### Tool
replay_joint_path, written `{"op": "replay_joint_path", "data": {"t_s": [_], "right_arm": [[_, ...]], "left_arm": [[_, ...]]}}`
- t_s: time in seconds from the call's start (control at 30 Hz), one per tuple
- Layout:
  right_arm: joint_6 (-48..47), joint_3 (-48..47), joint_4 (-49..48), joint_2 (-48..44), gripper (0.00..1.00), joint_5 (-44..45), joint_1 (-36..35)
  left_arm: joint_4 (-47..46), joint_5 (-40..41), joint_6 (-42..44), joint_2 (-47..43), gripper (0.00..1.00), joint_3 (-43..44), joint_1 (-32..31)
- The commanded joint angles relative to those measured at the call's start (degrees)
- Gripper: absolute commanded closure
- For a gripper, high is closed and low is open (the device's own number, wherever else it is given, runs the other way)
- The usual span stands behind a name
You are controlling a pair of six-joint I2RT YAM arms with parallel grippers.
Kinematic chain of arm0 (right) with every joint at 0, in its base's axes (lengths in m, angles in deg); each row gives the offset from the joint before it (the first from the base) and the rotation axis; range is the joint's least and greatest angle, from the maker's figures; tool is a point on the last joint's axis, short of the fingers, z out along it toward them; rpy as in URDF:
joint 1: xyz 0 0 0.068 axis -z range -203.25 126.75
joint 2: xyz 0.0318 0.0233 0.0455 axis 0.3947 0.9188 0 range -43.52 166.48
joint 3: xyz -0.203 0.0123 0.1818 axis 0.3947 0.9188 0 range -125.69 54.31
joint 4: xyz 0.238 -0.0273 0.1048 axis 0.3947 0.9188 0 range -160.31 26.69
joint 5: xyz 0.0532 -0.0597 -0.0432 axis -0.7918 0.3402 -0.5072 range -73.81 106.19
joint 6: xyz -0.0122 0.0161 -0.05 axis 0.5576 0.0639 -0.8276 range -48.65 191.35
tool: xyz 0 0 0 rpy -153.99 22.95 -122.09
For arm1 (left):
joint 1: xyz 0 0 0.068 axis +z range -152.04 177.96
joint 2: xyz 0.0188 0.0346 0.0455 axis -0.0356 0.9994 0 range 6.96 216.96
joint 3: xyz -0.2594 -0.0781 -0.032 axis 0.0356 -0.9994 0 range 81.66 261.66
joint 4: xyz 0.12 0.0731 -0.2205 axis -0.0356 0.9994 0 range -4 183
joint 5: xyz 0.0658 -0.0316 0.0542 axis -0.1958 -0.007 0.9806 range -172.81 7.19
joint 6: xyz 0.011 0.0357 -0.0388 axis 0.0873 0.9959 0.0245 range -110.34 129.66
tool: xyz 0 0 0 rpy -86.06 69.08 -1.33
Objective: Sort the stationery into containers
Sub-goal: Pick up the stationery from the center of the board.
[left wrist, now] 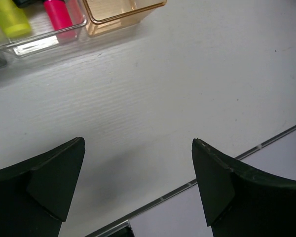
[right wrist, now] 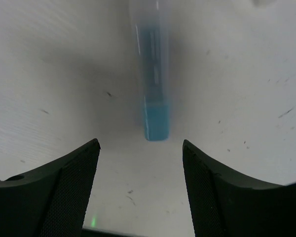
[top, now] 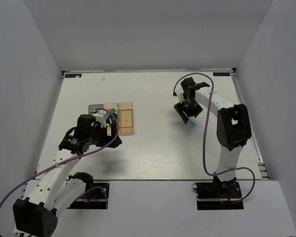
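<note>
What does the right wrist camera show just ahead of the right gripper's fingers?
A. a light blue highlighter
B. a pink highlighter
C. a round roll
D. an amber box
A: a light blue highlighter shows ahead of the open right gripper, and neither finger touches it.

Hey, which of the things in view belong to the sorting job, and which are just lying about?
Job: light blue highlighter; pink highlighter and yellow highlighter in the clear box; amber box; dark grey box.
Lying about: purple cables; blue tags at the far corners of the table.
</note>
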Motion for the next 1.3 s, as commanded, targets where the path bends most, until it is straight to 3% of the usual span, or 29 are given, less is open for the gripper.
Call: {"op": "replay_joint_path", "data": {"t_s": [0.0,0.37,0.83,0.97,1.0,1.23,1.27], "right_arm": [[-8.48,4.17,0.41,-5.25,0.29,8.94,0.51],[-11.74,6.38,-5.04,-0.51,0.29,5.60,1.65],[-12.18,-4.61,0.58,11.36,0.32,-4.24,3.41],[-12.88,-3.56,0.76,11.89,0.49,-4.86,3.85],[-12.80,-3.03,0.84,11.89,0.59,-4.77,3.85],[-12.88,0.48,0.41,12.07,0.99,-4.51,4.20],[-12.53,0.66,1.01,11.63,1.00,-5.55,4.03]], "left_arm": [[-1.01,-5.06,1.22,-2.67,0.00,-1.25,-0.08],[-0.31,-3.48,1.65,-8.39,0.00,-3.63,0.01],[-0.04,-3.12,1.92,-7.42,0.00,-3.54,0.01],[0.22,-2.86,2.01,-7.42,0.00,-3.54,-0.25],[0.05,-2.95,2.01,-7.34,0.00,-3.54,-0.08],[0.22,-2.77,2.10,-7.51,0.00,-3.63,-0.08],[0.13,-2.51,2.10,-7.43,0.00,-3.45,0.01]]}}
